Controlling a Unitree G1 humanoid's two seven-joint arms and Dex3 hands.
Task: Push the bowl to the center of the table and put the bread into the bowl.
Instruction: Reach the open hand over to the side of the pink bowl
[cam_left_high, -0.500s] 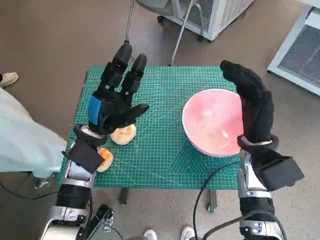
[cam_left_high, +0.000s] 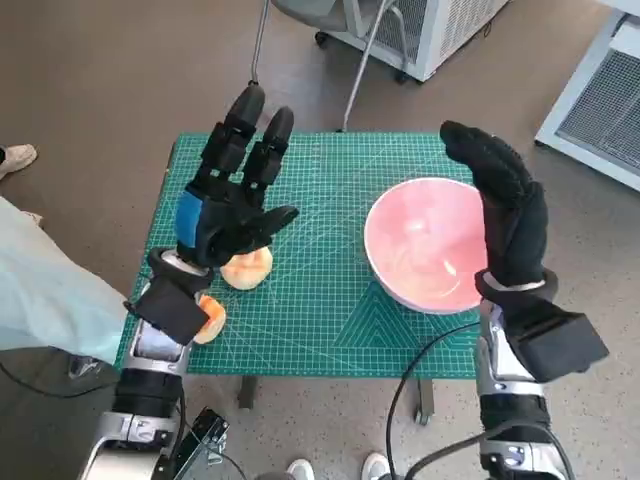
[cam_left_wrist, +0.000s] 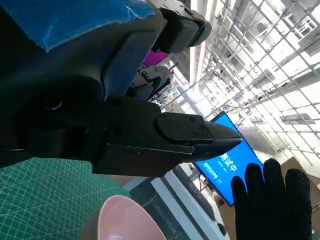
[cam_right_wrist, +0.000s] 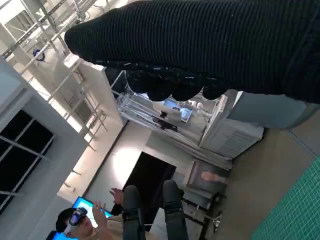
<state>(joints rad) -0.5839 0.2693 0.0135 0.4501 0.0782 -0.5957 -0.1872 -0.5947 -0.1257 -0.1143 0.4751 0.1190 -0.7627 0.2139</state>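
Observation:
The pink bowl (cam_left_high: 425, 243) stands on the right half of the green cutting mat (cam_left_high: 330, 190). My gloved right hand (cam_left_high: 505, 210) is held upright with fingers curved along the bowl's right rim, holding nothing. A pale bread roll (cam_left_high: 247, 268) lies on the mat's left half, partly under my left hand (cam_left_high: 232, 195), which hovers above it with fingers spread and empty. A second, orange-tinted roll (cam_left_high: 209, 317) lies by the mat's front left corner, half hidden by my left wrist. The left wrist view shows the bowl's rim (cam_left_wrist: 125, 220) and the glove (cam_left_wrist: 272, 200) beyond it.
The mat covers the small table, whose edges (cam_left_high: 300, 372) drop to the floor on every side. A person's pale clothing (cam_left_high: 45, 300) is close to the table's left side. A chair base (cam_left_high: 330, 30) and white cabinets (cam_left_high: 590, 100) stand behind. A person (cam_right_wrist: 75, 220) shows in the right wrist view.
Both hands, the bowl and the rolls have stayed where they were. The person's pale clothing at the left has shifted slightly lower.

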